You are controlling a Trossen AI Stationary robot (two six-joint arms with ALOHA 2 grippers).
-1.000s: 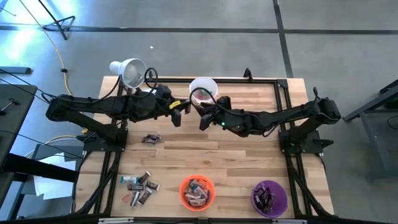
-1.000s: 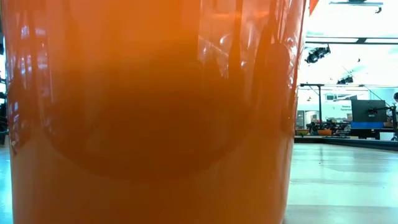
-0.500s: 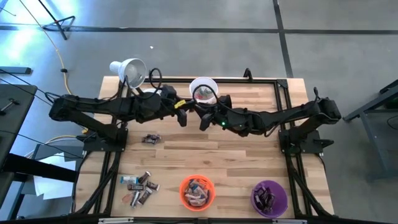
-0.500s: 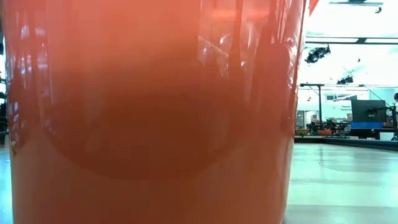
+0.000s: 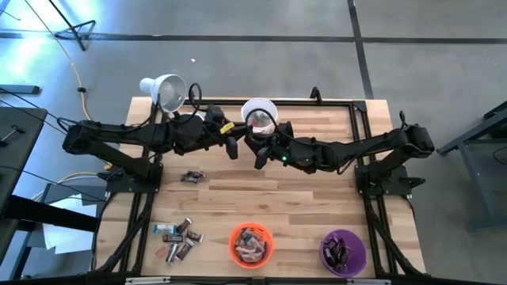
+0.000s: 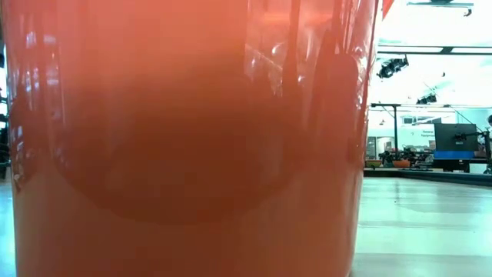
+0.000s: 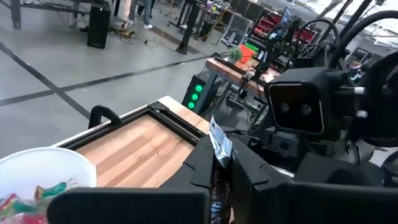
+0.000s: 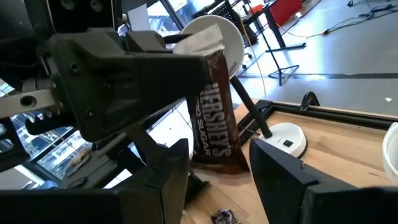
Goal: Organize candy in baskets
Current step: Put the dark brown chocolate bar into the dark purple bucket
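Brown Hershey's bar (image 8: 214, 118) sat pinched in left gripper (image 5: 231, 147) beside white basket (image 5: 259, 112); right gripper (image 8: 214, 171) was part open around it.

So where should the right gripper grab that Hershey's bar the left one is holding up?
Grip the free lower end of the Hershey's bar. It hangs upright from the left gripper, pinched at its top; the right gripper sits open just below, so come up from underneath.

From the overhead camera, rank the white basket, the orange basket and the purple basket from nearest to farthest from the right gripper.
1. White basket: right beside the right gripper, at the table's far edge.
2. Orange basket: at the near edge, middle.
3. Purple basket: at the near edge, right corner.
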